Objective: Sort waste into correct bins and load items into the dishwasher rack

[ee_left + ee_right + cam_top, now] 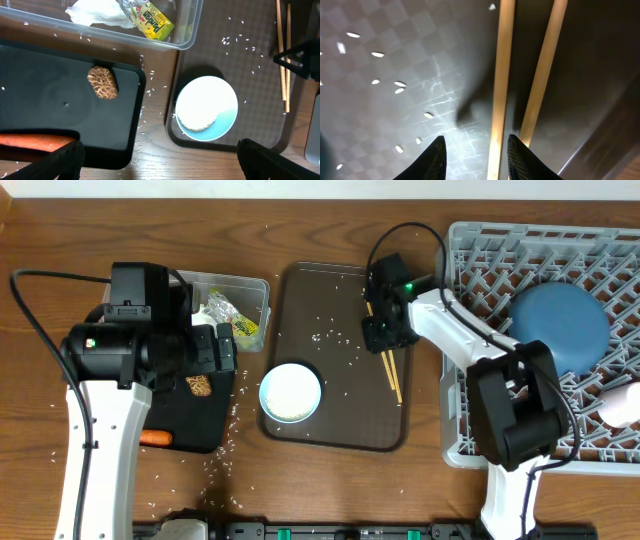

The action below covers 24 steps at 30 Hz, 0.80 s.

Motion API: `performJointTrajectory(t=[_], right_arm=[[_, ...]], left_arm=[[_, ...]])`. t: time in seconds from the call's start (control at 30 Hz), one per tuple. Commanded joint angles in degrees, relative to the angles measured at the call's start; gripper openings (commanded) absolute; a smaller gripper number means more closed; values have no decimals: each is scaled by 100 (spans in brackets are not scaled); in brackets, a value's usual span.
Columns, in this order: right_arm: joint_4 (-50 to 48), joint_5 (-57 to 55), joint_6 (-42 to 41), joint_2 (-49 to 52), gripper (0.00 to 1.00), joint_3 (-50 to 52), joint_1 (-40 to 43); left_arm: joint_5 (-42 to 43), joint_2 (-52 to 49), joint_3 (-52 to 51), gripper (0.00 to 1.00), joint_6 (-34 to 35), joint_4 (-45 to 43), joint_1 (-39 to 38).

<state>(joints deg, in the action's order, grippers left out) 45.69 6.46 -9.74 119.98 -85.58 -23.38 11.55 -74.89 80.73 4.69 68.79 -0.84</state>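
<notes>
As the right gripper point(476, 139), jaws narrowly parted, straddles one, the chopsticks point(502, 75) appear thin, pale, wooden, at the serving tray's point(340, 300) 3 o'clock; left gripper point(160, 146) gapes wide.

Worktop: we see brown wood point(60, 240), its grain running left to right across the overhead view.
Far edge: a pale strip point(300, 186) lies beyond it; wall or floor, we cannot tell.
Near edge: a black rail point(330, 531) runs along it.
Light: even, with soft shadows on the wood.
</notes>
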Motion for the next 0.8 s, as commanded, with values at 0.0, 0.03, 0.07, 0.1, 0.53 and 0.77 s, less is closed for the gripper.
performJointTrajectory(t=[0.0,0.03,0.07,0.1,0.53,0.77], right_arm=[[-4,-109,105,254,31,61,-37],[0,-109,105,286,28,63,-52],[7,-107,103,313,24,63,-68],[7,-107,103,339,18,63,-90],[684,4,-358,-728,1,-474,-79],[911,-4,-662,-2118,1,-474,380]], left_arm=[[-70,-7,76,98,31,17,28],[-70,-7,76,98,31,15,28],[-70,-7,76,98,31,15,28],[-70,-7,76,98,31,15,28],[-70,-7,76,98,31,15,28],[-70,-7,76,98,31,15,28]])
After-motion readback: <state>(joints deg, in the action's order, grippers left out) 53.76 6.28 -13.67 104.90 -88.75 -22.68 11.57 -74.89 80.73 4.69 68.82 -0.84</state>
